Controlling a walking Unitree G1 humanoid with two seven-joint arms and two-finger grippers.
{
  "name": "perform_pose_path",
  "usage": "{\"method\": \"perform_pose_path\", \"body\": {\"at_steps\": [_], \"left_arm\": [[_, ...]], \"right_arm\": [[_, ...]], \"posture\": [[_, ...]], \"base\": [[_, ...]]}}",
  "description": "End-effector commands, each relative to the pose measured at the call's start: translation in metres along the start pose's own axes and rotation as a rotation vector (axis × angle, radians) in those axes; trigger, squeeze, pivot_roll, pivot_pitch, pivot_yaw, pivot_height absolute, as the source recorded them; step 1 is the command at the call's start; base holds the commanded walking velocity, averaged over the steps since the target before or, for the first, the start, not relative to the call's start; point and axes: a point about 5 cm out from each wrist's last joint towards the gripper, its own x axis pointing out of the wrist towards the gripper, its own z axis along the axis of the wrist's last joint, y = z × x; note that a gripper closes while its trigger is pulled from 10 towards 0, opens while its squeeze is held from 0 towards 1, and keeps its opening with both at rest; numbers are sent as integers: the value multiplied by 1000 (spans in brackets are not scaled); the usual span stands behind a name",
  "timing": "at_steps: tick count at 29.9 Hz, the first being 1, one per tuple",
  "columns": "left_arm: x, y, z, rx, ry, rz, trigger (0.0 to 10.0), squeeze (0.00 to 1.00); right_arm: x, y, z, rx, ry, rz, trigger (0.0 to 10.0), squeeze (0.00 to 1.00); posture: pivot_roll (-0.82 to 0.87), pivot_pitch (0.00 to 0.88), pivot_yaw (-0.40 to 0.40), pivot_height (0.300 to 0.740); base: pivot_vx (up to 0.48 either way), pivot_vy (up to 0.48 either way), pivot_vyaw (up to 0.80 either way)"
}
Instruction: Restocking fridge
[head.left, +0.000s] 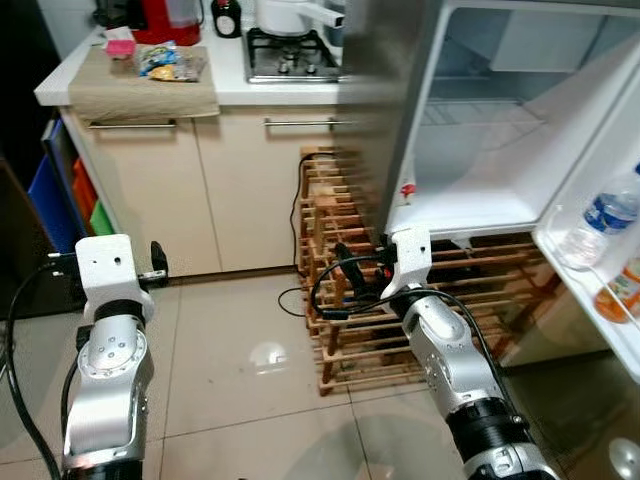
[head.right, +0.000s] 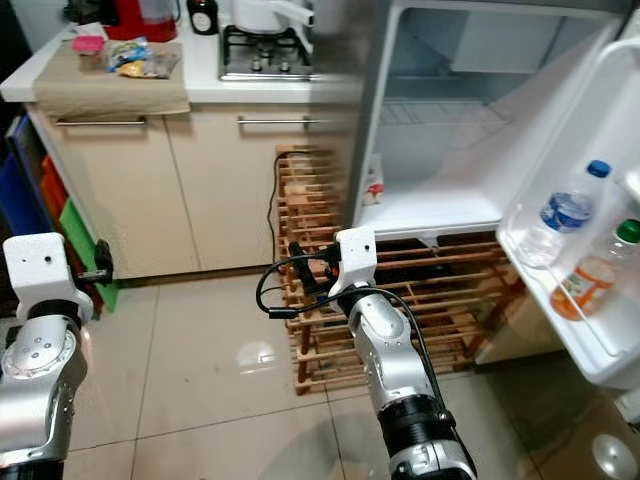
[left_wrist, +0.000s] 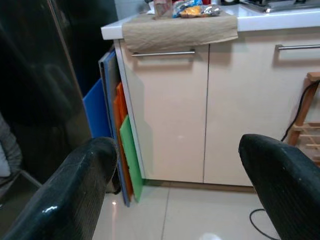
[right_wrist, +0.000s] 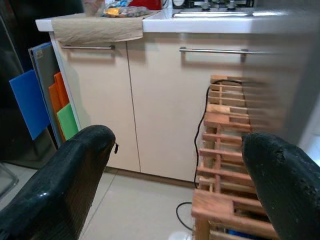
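Note:
The fridge (head.left: 480, 150) stands open at the right, and its white inside shelves are bare but for a small red-and-white packet at the left edge. On its door shelf (head.right: 600, 345) stand a clear water bottle with a blue cap (head.right: 562, 215) and an orange drink bottle with a green cap (head.right: 590, 275). My right gripper (right_wrist: 175, 160) hangs low in front of the wooden rack (head.left: 350, 300), open and holding nothing. My left gripper (left_wrist: 175, 165) is open and holds nothing. It is low at the left and faces the cabinet doors (left_wrist: 170, 115).
A counter (head.left: 230, 85) at the back carries a beige cloth (head.left: 145, 85), snack packets (head.left: 170, 62), a red appliance (head.left: 165, 18) and a gas hob (head.left: 290, 55). Coloured boards (head.left: 75, 195) lean beside the cabinet. A black cable (head.left: 297, 300) trails on the tiled floor by the rack.

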Motion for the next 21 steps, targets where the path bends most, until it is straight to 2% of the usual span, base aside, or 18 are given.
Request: {"method": "perform_pose_path", "body": {"at_steps": [1,2,3,4,6,7,11,13,16,21], "left_arm": [[1,-1,-4,5,23,-18,10000,0],[-1,-8,-4,-4,24,-69,10000,0],[-4,-15,-3,17,13,-133,10000,0],[-4,-15,-3,17,13,-133,10000,0],[-11,-17,-1,31,-14,-208,10000,0],[-13,-15,-2,36,-16,-210,10000,0],[-13,-12,-2,28,-16,-202,10000,0],[-9,-18,5,28,-37,-208,10000,0],[-6,-22,16,31,-90,-223,10000,0],[-1,-22,26,40,-135,-208,10000,0]], "right_arm": [[2,0,9,-12,-43,-6,10000,0],[1,-11,16,-17,-86,-70,10000,8],[-2,-28,23,5,-125,-200,10000,20],[-2,-28,23,5,-125,-200,10000,20],[-11,-44,27,-23,-147,-312,10000,31],[-14,-47,26,-30,-145,-325,10000,27],[-16,-46,17,-39,-105,-297,10000,35],[-12,-43,7,-38,-39,-284,10000,0],[-8,-38,11,-49,-65,-263,10000,4],[-8,-37,11,-21,-75,-272,10000,43]], "posture": [[-15,0,-15,740],[-14,0,-15,740],[-9,0,-17,740],[-9,0,-17,740],[-1,0,-18,740],[1,0,-17,740],[1,0,-15,740],[4,0,-18,740],[2,0,-17,740],[-1,0,-14,740]], "base": [[0,0,519],[0,0,513],[0,0,519],[0,0,519],[0,0,459],[0,0,463],[0,0,478],[0,0,0],[0,0,0],[125,0,680]]}}
